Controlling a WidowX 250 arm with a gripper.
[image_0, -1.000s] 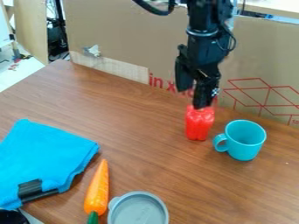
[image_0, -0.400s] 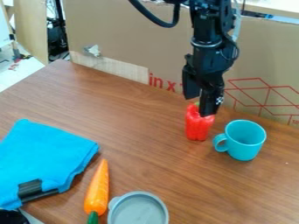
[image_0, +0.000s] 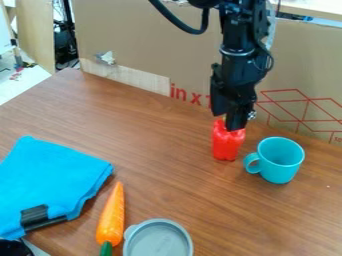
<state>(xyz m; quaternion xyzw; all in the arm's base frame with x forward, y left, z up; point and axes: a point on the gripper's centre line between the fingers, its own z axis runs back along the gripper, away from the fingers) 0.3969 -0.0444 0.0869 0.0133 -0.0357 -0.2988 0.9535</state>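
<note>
Near the back of the surface (image_0: 163, 165), here's the end effector (image_0: 229, 123) at the red pepper's (image_0: 228, 145) top, spread or pressed together, I can't tell; red print (image_0: 184, 94) marks the cardboard (image_0: 153, 45) behind.

Cardboard wall (image_0: 150, 45) behind wooden tabletop (image_0: 167, 175); pale floor (image_0: 23, 80) left.

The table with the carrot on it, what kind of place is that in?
Probably a robot lab or workshop. A black robot arm hangs over the table, its gripper right by a red pepper, and big cardboard stands behind like a wall.
</note>
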